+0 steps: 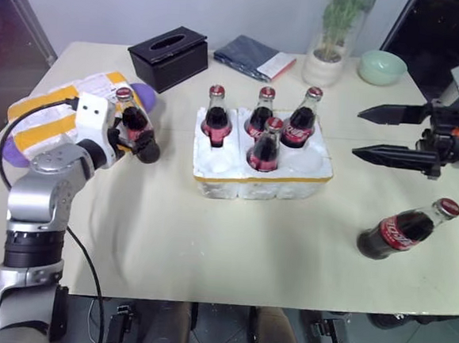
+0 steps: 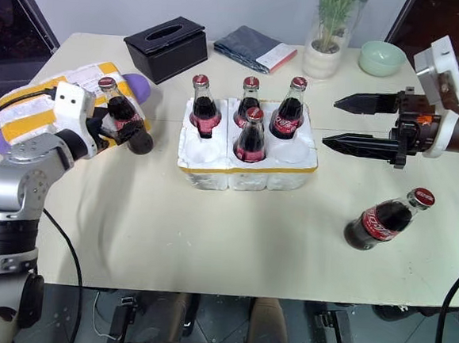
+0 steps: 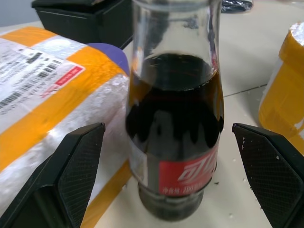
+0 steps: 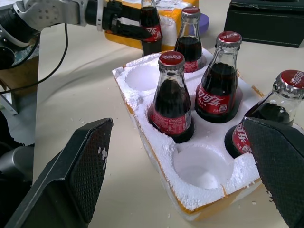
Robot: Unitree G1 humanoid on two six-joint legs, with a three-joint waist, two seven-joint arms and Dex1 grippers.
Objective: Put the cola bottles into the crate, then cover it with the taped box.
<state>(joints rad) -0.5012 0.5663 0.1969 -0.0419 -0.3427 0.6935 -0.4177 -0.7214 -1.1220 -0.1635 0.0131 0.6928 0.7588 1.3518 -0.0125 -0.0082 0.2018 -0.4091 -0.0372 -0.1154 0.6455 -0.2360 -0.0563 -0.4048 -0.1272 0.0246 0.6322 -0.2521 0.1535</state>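
The crate (image 1: 260,186) sits mid-table with several cola bottles (image 1: 259,114) upright in its sockets; its two front corner sockets are bare. One more cola bottle (image 1: 134,120) stands at the left against the taped box (image 1: 51,110). My left gripper (image 3: 167,128) is open with a finger on each side of that bottle's body, neither finger touching the glass. A further bottle (image 1: 404,229) stands upright at the right. Above and behind it my right gripper (image 1: 357,132) hangs open, pointing at the crate's right end, with nothing between its fingers.
A black tissue box (image 1: 169,55), a folded dark cloth (image 1: 253,56), a potted plant (image 1: 330,52) and a green bowl (image 1: 382,67) line the far edge. A purple object (image 1: 144,95) pokes out behind the taped box. Bare tabletop lies in front of the crate.
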